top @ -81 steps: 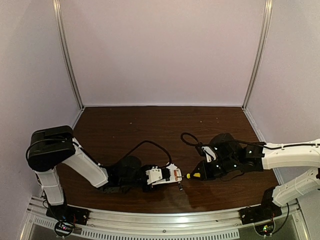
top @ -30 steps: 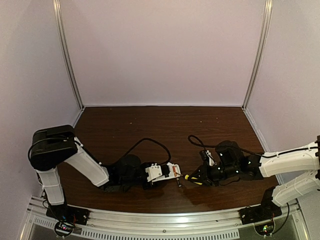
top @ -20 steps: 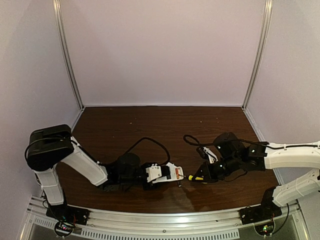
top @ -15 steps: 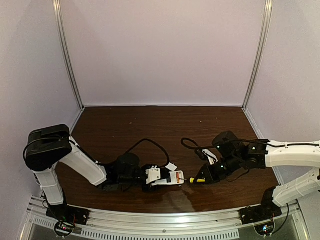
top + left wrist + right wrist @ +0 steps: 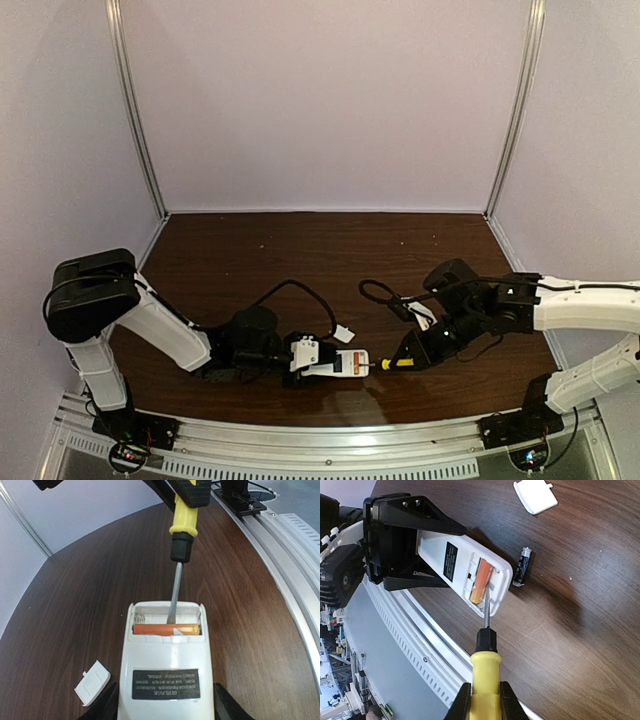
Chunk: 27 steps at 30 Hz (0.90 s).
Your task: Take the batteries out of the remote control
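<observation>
The left gripper (image 5: pixel 303 358) lies low along the dark wooden table (image 5: pixel 300 250). Its black fingers (image 5: pixel 107 705) clamp both sides of the remote control (image 5: pixel 167 665), a smooth white plastic bar with its compartment open beyond the fingertips. A flat white cover (image 5: pixel 92 682) lies beside them. An orange battery (image 5: pixel 165 629) sits crosswise in the compartment, and a dark battery (image 5: pixel 522 566) lies on the wood just beside that end. The screwdriver (image 5: pixel 184 520) has its thin steel tip at the orange cell. The right gripper (image 5: pixel 482 700), on a low outstretched arm, pinches the yellow handle tight.
</observation>
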Motion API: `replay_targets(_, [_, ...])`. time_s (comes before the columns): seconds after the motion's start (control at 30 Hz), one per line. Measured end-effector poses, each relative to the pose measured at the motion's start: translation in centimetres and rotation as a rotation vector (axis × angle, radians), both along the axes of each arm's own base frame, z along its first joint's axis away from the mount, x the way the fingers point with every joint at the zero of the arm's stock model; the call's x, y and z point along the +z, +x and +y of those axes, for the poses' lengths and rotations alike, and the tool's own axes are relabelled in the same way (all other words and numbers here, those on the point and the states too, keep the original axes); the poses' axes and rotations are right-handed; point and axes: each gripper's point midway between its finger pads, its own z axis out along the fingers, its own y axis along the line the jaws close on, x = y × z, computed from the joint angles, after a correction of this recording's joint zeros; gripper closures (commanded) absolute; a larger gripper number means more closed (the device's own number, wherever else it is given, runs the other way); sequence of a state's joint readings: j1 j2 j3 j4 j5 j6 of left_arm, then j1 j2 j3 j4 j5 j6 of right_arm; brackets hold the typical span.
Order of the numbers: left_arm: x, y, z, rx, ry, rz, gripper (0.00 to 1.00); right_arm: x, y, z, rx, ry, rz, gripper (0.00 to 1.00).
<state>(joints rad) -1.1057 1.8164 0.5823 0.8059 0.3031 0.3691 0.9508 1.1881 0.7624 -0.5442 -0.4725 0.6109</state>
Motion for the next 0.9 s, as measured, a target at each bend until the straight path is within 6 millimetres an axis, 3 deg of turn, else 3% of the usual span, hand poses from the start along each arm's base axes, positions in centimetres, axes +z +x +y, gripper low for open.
replay_targets(0.57, [0.8,-0.5,0.0,-0.054,-0.047,0.072,1.0,0.4,0.8,-0.6,0.054,0.071,-0.216,1.0])
replay_targets(0.9, [1.0,-0.3,0.0,-0.048,-0.055,0.09,1.0,0.3,1.0,-0.6,0.057,0.072,-0.24,1.0])
